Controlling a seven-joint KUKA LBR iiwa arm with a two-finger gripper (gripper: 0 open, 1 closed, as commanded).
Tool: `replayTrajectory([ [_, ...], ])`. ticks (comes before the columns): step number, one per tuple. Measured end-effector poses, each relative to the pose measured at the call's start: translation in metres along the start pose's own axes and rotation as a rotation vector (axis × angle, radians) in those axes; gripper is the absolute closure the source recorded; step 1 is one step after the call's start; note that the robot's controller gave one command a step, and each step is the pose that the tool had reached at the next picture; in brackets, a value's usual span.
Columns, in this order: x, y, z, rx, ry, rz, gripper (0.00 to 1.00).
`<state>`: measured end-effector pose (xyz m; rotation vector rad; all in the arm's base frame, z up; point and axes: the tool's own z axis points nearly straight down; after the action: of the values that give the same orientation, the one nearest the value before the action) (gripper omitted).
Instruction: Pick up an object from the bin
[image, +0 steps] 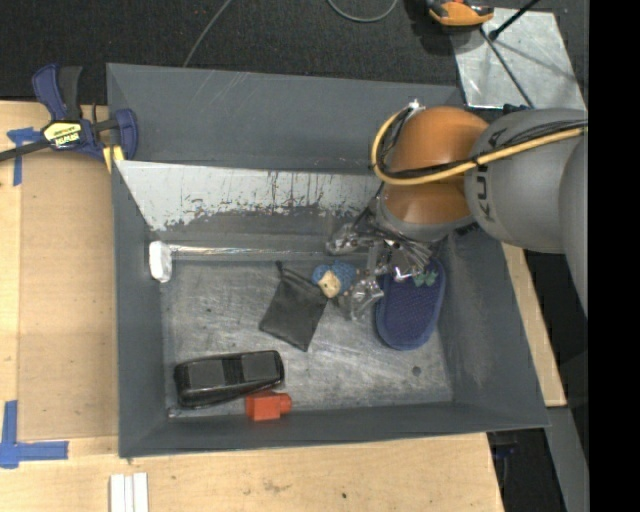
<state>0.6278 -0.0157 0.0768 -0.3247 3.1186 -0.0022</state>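
**A:** Where is the end effector (362, 285) placed, and what is found beneath it?

**B:** It is seen low in the right half of the bin (300, 130), toward the back wall. A blue oval pad (408, 318), shaped like a shoe sole, lies flat on the bin floor just to its right and partly under it. A small blue-and-cream piece (327, 281) is found just to its left. Whether the end effector is spread or pressed together cannot be told, and no hold on either thing can be made out.

**A:** How is the blue oval pad laid?

**B:** Its long axis is slanted from the back right toward the front left. The rounded end in plain sight is pointed at the front wall, and the other end is hidden under the wrist.

**A:** What could go wrong from here?

**B:** With two things so close, the small piece may be caught together with the pad, or knocked aside. Little edge is offered by a flat pad, so it may be pressed into the floor and slipped off. If only one end is taken, it may droop and be dropped. The dark grey square pad (293, 311) nearby may also be dragged. The black stapler-like thing (228, 376) and the red block (268, 407) lie well apart and are judged safe.
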Motion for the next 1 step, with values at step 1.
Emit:
replayTrajectory([
  [1,-0.0023,-0.0003,-0.0021,0.000,-0.010,0.002,1.00],
])
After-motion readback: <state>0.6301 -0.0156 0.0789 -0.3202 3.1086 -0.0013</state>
